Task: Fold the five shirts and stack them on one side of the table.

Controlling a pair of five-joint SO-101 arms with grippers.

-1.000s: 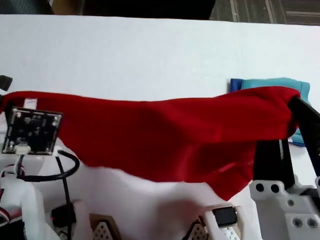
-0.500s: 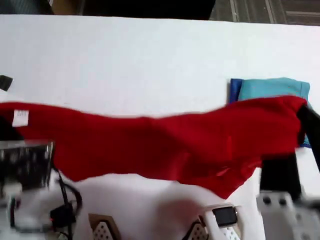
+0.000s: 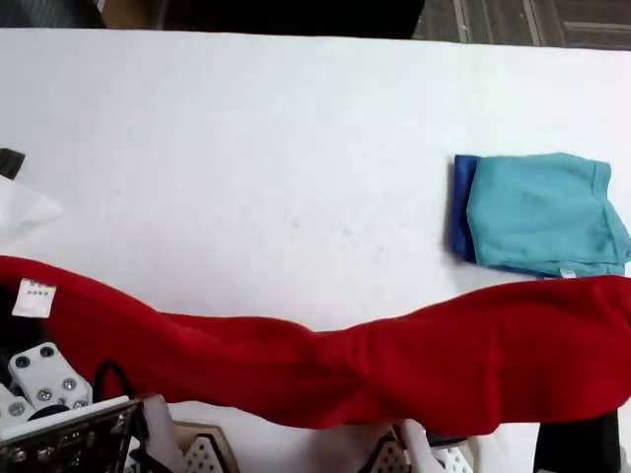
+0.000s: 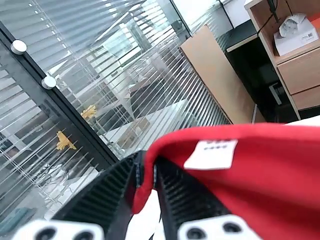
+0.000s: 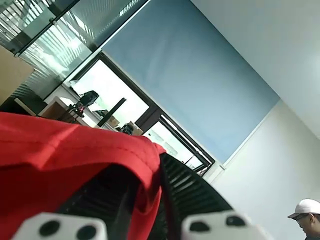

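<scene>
On the white table (image 3: 296,128) a folded teal shirt (image 3: 542,212) lies; my left claw (image 4: 146,169) and right claw (image 5: 155,180) each grip the red shirt (image 3: 394,365), stretched between them.

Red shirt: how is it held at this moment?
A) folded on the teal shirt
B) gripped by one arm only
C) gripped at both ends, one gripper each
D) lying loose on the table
C: the left gripper is shut on the red shirt beside its white label, and the right gripper is shut on its other end.
</scene>
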